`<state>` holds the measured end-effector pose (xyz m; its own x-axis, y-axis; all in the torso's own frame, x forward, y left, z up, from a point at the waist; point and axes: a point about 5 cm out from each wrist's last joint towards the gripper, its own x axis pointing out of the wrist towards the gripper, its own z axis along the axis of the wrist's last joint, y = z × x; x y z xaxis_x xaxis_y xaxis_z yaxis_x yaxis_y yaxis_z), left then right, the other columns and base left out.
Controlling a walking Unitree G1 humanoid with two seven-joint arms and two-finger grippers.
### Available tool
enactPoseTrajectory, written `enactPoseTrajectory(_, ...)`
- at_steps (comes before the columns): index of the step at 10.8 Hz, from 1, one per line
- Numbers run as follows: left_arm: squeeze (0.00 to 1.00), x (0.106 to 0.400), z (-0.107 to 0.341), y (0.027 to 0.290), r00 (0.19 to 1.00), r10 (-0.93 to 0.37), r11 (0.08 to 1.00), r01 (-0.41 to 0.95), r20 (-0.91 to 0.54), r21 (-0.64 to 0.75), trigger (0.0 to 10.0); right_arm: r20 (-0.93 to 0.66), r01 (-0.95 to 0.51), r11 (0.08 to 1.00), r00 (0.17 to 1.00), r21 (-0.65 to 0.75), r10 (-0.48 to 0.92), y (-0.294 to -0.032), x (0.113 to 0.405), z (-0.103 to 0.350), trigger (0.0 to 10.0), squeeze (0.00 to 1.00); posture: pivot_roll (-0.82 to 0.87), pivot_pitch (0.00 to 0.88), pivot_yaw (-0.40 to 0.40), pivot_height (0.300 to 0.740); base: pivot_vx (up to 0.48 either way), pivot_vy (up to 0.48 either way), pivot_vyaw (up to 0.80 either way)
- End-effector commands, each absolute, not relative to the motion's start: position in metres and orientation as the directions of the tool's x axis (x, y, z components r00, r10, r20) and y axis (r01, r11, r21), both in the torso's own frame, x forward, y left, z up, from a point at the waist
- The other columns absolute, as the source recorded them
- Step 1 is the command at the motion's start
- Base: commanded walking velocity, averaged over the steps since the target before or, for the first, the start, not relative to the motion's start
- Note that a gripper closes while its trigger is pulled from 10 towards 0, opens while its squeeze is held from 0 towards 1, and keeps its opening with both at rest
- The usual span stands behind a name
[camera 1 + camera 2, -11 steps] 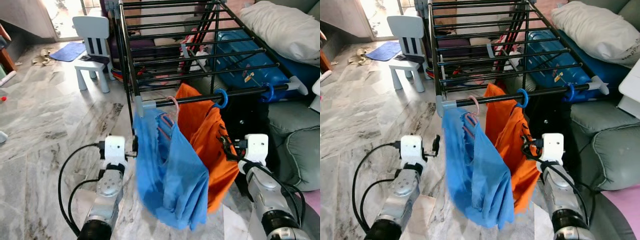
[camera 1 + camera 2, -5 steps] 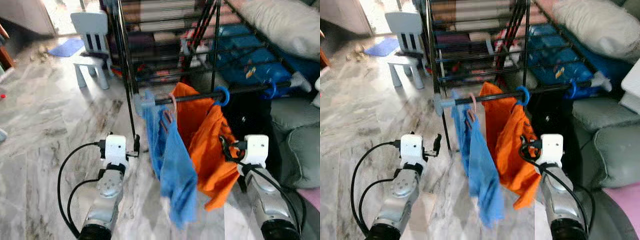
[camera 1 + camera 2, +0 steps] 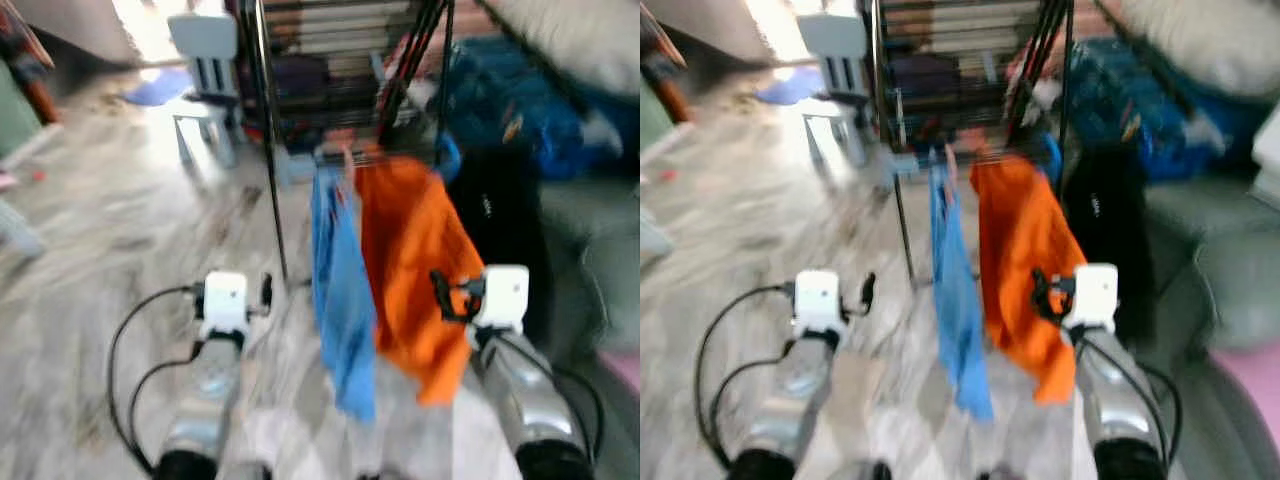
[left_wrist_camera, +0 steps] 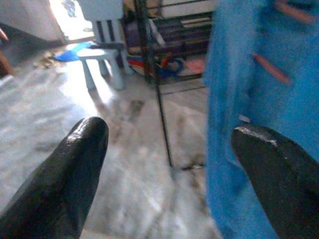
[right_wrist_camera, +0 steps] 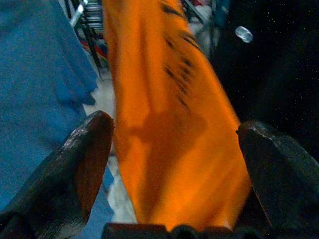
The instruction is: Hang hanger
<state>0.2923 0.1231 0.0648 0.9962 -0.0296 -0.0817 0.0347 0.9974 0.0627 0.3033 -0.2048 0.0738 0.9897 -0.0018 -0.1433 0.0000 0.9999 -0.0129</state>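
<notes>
A blue garment (image 3: 340, 290) hangs on a pink hanger (image 3: 346, 165) from the front bar of the black drying rack (image 3: 266, 130). Beside it an orange garment (image 3: 415, 260) hangs on a blue hanger (image 3: 447, 160). My left gripper (image 3: 265, 292) is low and left of the blue garment, open and holding nothing; in the left wrist view its fingers (image 4: 75, 169) frame the floor and the blue cloth (image 4: 249, 99). My right gripper (image 3: 440, 295) is open just in front of the orange garment (image 5: 169, 99), with no grip on it. The head views are blurred.
A white child's chair (image 3: 205, 60) stands on the marble floor (image 3: 90, 250) at the back left. Blue bags (image 3: 500, 110) lie under the rack, with a grey sofa (image 3: 590, 240) and a white pillow (image 3: 580, 40) to the right.
The whole picture has shifted and blurred, so the camera has moved. The blue garment has swung from spread wide to hanging narrow. Both arms stay low with open fingers.
</notes>
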Motion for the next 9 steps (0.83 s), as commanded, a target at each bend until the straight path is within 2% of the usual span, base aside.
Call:
enactPoseTrajectory(1, 0.00, 0.295, 0.069, 0.124, 0.997, -0.030, 0.996, 0.035, -0.067, 0.081, 10.0, -0.127, -0.001, 1.000, 0.992, -0.008, 0.000, -0.204, 0.304, 0.079, 10.0, 0.00, -0.05, 0.067, 0.003, 0.740, -0.352, 0.000, 0.00)
enactPoseTrajectory(9, 0.00, 0.297, 0.068, 0.126, 0.997, -0.010, 0.995, 0.017, -0.073, 0.099, 10.0, -0.164, -0.055, 0.998, 0.985, 0.020, 0.057, -0.192, 0.303, 0.073, 10.0, 0.00, -0.04, 0.062, -0.001, 0.740, -0.344, 0.000, 0.00)
